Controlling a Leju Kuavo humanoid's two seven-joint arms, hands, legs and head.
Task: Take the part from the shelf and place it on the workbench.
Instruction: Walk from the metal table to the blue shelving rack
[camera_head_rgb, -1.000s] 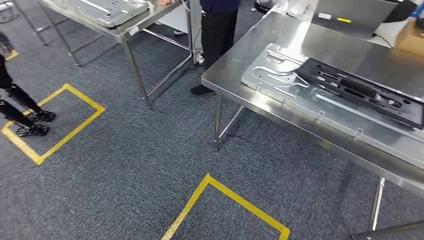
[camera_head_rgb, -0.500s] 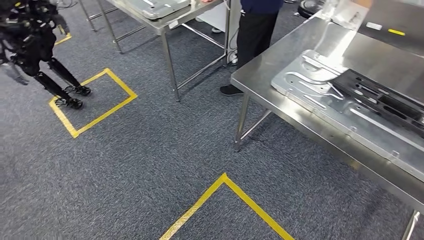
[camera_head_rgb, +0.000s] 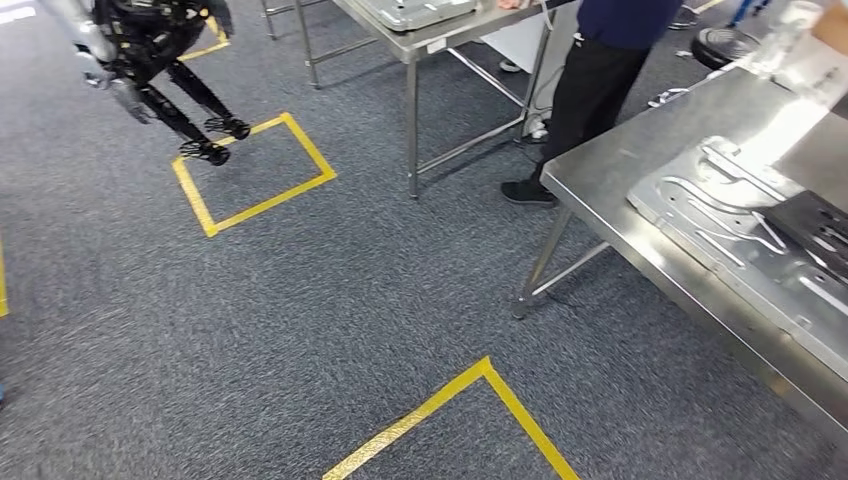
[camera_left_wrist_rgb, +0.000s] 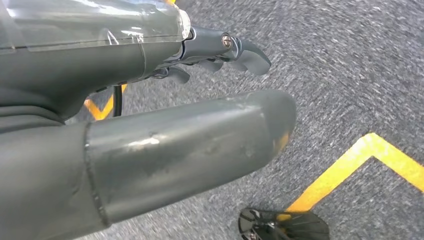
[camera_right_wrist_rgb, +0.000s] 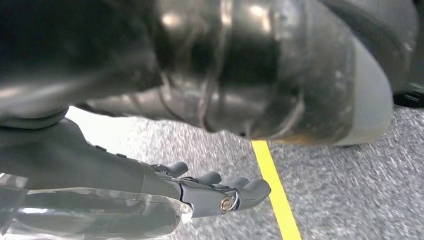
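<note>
A flat black part (camera_head_rgb: 822, 228) with cut-outs lies on a large silver stamped plate (camera_head_rgb: 715, 210), which rests on the steel workbench (camera_head_rgb: 610, 185) at the right of the head view. The black part is cut off by the picture's right edge. My left hand (camera_left_wrist_rgb: 165, 105) hangs over grey carpet, thumb and fingers (camera_left_wrist_rgb: 240, 50) stretched out, holding nothing. My right hand (camera_right_wrist_rgb: 200, 192) also hangs above the carpet beside a yellow floor line, its fingers (camera_right_wrist_rgb: 250, 189) loosely extended and empty. Both hands are well away from the workbench.
A person (camera_head_rgb: 600, 80) in dark trousers stands between the workbench and a second steel table (camera_head_rgb: 430, 45) carrying another silver plate (camera_head_rgb: 410, 10). Another dark robot (camera_head_rgb: 150, 50) stands at the far left by a yellow taped square (camera_head_rgb: 255, 170). A yellow tape corner (camera_head_rgb: 480, 380) marks the carpet in front of me.
The whole picture has shifted right: the camera has swung left. The workbench has slid toward the right edge and the other robot has come further into view.
</note>
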